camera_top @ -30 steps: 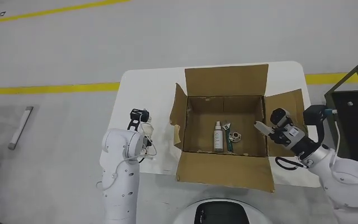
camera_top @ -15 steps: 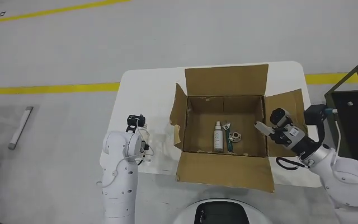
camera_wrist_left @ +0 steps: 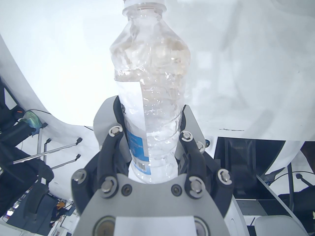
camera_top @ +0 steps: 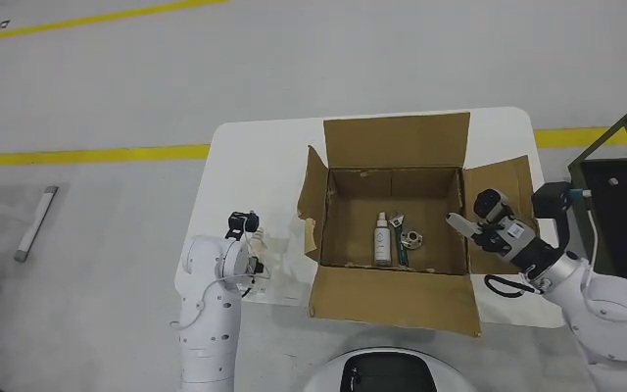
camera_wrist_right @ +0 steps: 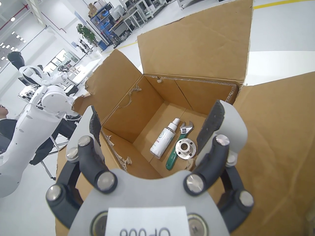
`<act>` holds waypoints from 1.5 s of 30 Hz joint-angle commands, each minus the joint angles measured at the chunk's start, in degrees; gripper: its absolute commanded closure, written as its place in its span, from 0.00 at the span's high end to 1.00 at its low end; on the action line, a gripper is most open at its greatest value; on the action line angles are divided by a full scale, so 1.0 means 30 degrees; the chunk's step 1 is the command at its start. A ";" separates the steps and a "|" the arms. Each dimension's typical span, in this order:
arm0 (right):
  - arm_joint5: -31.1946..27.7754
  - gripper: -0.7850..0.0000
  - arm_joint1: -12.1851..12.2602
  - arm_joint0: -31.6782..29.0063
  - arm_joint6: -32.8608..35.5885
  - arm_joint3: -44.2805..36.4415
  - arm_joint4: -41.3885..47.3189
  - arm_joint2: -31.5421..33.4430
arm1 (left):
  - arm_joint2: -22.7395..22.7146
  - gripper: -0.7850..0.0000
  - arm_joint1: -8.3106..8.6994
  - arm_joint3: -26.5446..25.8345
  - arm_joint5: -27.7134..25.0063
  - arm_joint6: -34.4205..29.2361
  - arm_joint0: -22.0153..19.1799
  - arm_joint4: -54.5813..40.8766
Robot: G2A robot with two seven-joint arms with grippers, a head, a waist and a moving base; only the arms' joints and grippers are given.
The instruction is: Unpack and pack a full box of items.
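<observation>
Open cardboard box on the right half of the white tabletop, all four flaps folded outward, the near flap hanging past the tabletop's near edge and the far flap reaching toward the far edge. On the box floor, closer to its right wall than its left, three items lying close together: a white spray bottle flat on its side, an adjustable wrench with a green handle just beside it on the right, and a round metal flange against that handle. Same trio seen from the right wrist: spray bottle, wrench and flange side by side, nozzle and wrench head both pointing toward the far wall. Right gripper poised above the box's right wall, near the tabletop's right edge, fingers spread wide with nothing between them. Left gripper low over the tabletop's near left corner, well apart from the box's left flap. Clamped between its fingers, a clear plastic water bottle, gripped around the lower body just above the base, white cap pointing away from the wrist, blue-and-white label partly hidden by the left finger pad.
</observation>
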 commanded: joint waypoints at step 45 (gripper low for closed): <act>0.3501 0.02 -0.0033 0.4783 0.3655 0.0198 -0.3693 -0.5308 | 0.0913 1.00 0.0605 -0.0287 0.1419 0.1001 -0.0211 -0.0106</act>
